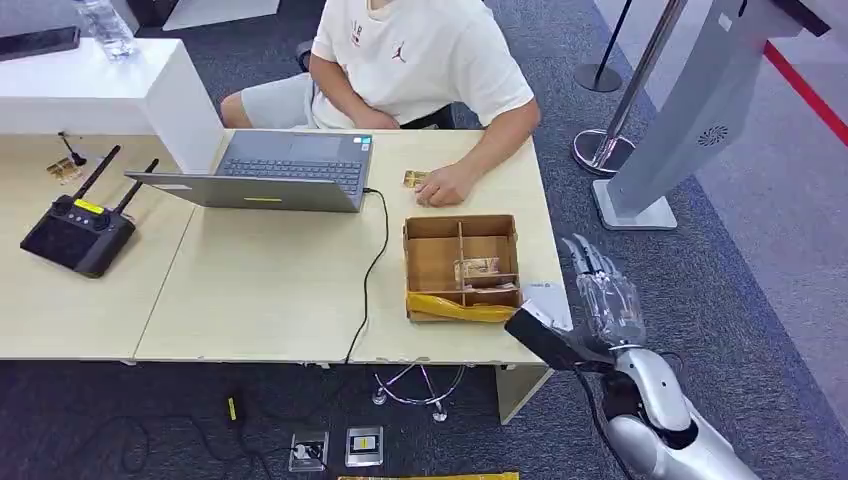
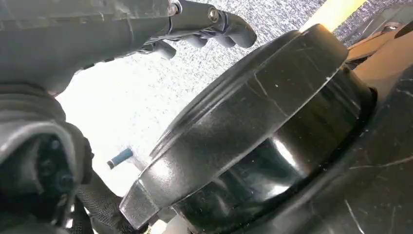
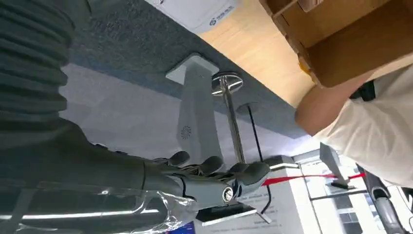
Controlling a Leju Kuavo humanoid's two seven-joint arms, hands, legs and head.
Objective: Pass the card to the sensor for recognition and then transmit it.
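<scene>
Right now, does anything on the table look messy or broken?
Yes. The cardboard box has crumpled yellow tape bulging along its front edge. A white pad lies at the table's right edge.

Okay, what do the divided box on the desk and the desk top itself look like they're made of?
The divided box looks like brown corrugated cardboard: matte, with thin slotted partitions, and glossy yellow tape along its front wall. The desk top seems to be a pale wood-look laminate, smooth and evenly coloured with a visible panel seam, though solid wood can't be ruled out.
</scene>
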